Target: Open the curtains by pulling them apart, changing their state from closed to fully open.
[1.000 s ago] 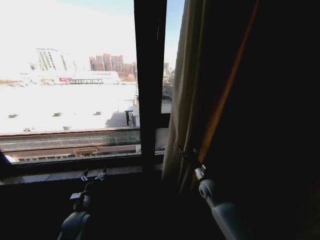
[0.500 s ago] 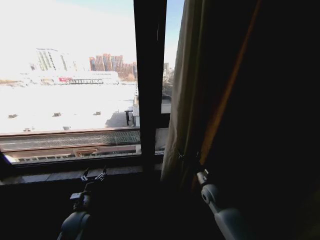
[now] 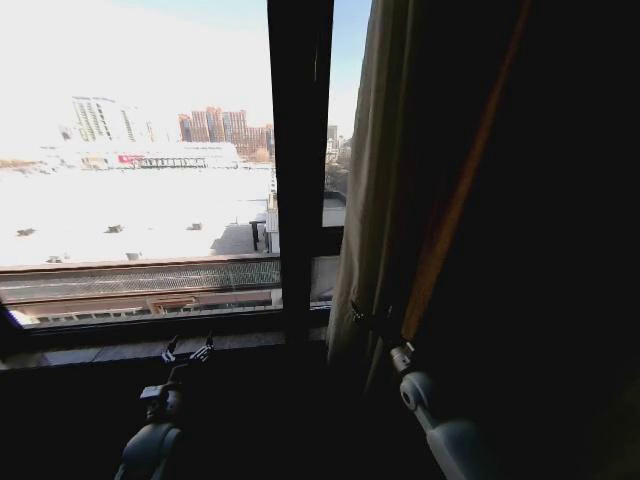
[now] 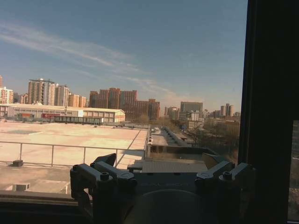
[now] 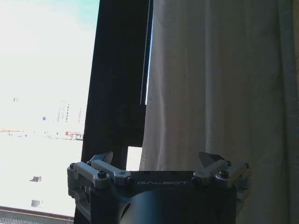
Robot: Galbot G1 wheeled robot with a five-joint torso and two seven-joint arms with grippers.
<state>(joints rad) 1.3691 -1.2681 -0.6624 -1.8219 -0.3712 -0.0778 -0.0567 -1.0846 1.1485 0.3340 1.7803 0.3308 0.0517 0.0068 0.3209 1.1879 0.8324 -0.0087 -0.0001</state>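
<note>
A: Judging progress: how far along was it?
B: Mostly done. The curtains (image 3: pixel 375 200) hung bunched just right of the window frame bar (image 3: pixel 297 170), glass left of it bare.
A: End effectors?
B: Right end effector (image 3: pixel 372 322) spread empty at the fabric's edge; left end effector (image 3: pixel 188 350) released, below the bar's left.
</note>
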